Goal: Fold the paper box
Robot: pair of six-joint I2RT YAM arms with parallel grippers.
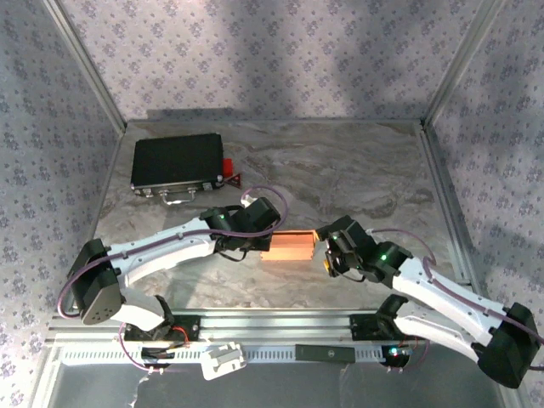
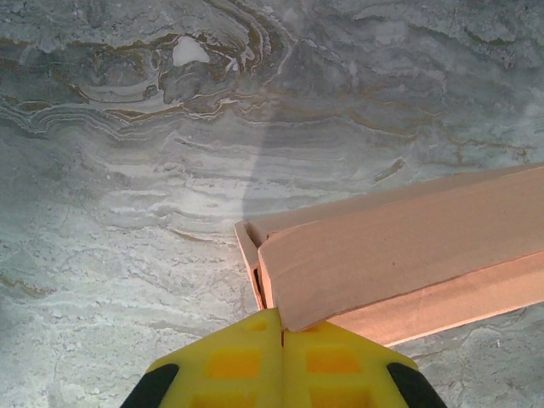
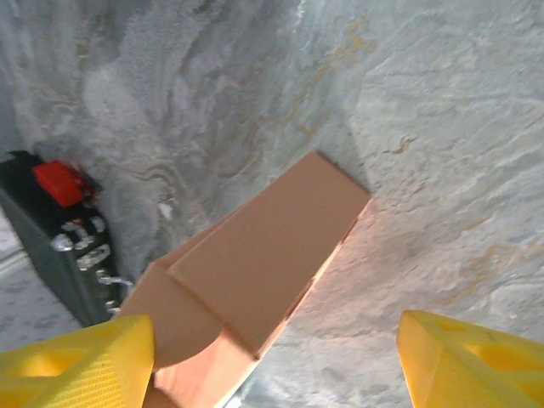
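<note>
The paper box [image 1: 289,246] is a long brown carton lying flat on the marble table, between my two grippers. My left gripper [image 1: 257,240] is at its left end. In the left wrist view the yellow fingers [image 2: 229,365] are pressed together, and the gripper [image 2: 282,321] is shut, its tips pinching the corner of the box's top flap [image 2: 399,246] between them. My right gripper [image 1: 326,252] is at the box's right end. In the right wrist view this gripper [image 3: 274,340] is open, and the near end of the box [image 3: 263,246] lies between its fingers, close to the left one [image 3: 81,361].
A black case [image 1: 177,163] with a metal handle lies at the back left, and a red piece [image 1: 228,167] sits at its right side; the case [image 3: 51,246] shows again in the right wrist view. Patterned walls enclose the table [image 1: 365,170] on three sides.
</note>
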